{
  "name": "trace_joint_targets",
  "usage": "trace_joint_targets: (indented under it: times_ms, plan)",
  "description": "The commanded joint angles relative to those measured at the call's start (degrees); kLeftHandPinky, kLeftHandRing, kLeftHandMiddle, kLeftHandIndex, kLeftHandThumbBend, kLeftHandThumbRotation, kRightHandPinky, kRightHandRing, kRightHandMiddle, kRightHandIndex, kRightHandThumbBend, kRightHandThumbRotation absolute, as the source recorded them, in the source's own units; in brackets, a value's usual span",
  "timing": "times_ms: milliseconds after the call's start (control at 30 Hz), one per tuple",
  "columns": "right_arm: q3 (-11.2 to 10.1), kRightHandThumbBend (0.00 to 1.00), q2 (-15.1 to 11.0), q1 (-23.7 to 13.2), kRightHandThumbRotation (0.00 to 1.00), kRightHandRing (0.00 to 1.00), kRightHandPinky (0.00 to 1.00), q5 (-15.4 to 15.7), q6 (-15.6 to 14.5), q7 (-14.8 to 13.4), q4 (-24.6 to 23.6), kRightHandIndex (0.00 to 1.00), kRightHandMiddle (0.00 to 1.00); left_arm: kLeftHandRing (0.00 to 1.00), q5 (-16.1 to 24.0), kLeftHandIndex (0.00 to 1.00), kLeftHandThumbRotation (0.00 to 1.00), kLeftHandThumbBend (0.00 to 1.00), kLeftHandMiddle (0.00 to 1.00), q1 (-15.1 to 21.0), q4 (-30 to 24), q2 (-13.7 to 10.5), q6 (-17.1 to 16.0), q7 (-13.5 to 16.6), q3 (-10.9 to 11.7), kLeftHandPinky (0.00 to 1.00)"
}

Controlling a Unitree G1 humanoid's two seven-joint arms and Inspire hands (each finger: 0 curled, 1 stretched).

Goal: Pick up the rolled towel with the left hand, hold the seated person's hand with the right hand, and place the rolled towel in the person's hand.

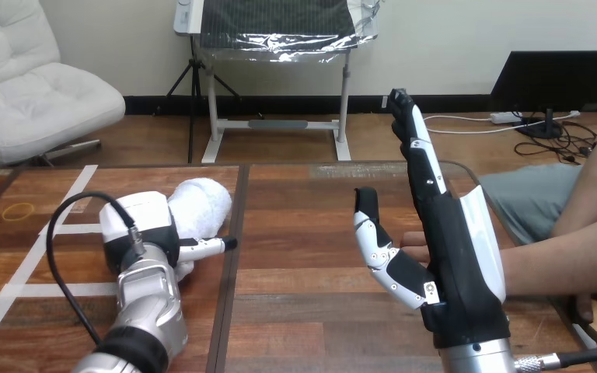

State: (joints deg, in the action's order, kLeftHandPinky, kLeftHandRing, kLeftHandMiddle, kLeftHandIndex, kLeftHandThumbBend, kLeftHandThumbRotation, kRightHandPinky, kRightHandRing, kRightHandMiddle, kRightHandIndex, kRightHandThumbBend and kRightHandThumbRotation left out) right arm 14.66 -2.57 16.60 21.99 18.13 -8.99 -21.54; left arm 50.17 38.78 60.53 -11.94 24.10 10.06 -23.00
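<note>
- White, fluffy rolled towel (200,203) lying on the wooden worktop (303,233) at the view's left, close to the far edge, by the look of it not yet lifted.
- Over the towel's near end, the left robot hand (141,225), back turned to the camera; closed round the towel or merely resting on it, cannot tell. Set there, probably, for the pick-up.
- At the view's right, the right robot hand (455,241) standing upright, spread flat, straight up with the thumb set apart, clamping nothing.
- Just behind that palm, the person's hand (413,245), fingertips peeking out between thumb and palm; touching or slightly apart, cannot tell. No curl round it, so not yet held. Offered there, likely, for the right robot hand to close on.
- Reaching in from the right edge, the person's forearm (560,264), low over the worktop.
- Bare planks between the two robot hands: open room for carrying the towel across to the right.
- White tape lines (62,229) and a small yellow ring (19,210) at far left, away from that path.
- Dark seam just right of the towel, seemingly level: no likely snag.
</note>
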Motion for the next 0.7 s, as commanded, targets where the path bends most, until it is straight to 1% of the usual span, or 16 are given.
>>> trace_joint_targets:
  times_ms: [0, 167, 300, 433, 633, 667]
  plan:
    - [-1.1, 0.00, 0.6, -1.5, 0.00, 1.00, 1.00, -0.6, 0.2, 0.1, -2.7, 1.00, 1.00, 0.86, -1.2, 0.89, 0.94, 0.98, 0.89, 2.2, 5.8, 1.8, -1.7, 0.5, -1.9, 0.84]
    - [-1.5, 0.00, 0.2, -1.2, 0.00, 1.00, 1.00, -0.6, 0.1, 0.4, -3.2, 1.00, 1.00, 0.85, -1.3, 0.89, 0.94, 0.96, 0.89, 2.9, 8.9, 1.7, -2.3, 1.4, -3.5, 0.83]
    - [-1.8, 0.00, 0.1, -1.0, 0.00, 1.00, 1.00, -0.4, -0.2, 0.6, -3.5, 1.00, 1.00, 0.84, -1.4, 0.88, 0.95, 0.96, 0.88, 3.1, 10.5, 1.6, -2.7, 2.6, -4.1, 0.82]
    - [-2.0, 0.00, 0.5, -0.7, 0.00, 1.00, 1.00, -0.6, -1.4, 0.9, -4.4, 1.00, 1.00, 0.82, -1.4, 0.87, 0.94, 0.94, 0.85, 3.1, 11.9, 1.4, -3.2, 3.7, -5.0, 0.79]
    - [-2.2, 0.00, 0.4, -0.7, 0.00, 1.00, 1.00, -0.8, -1.6, 1.1, -4.7, 1.00, 1.00, 0.80, -1.8, 0.86, 0.92, 0.92, 0.84, 3.0, 12.9, 1.0, -3.6, 4.7, -5.7, 0.77]
    - [-2.2, 0.00, 0.4, -0.7, 0.00, 1.00, 1.00, -0.9, -1.6, 1.2, -4.8, 1.00, 0.99, 0.78, -2.0, 0.85, 0.91, 0.90, 0.83, 3.0, 13.0, 0.9, -3.7, 4.7, -5.6, 0.76]
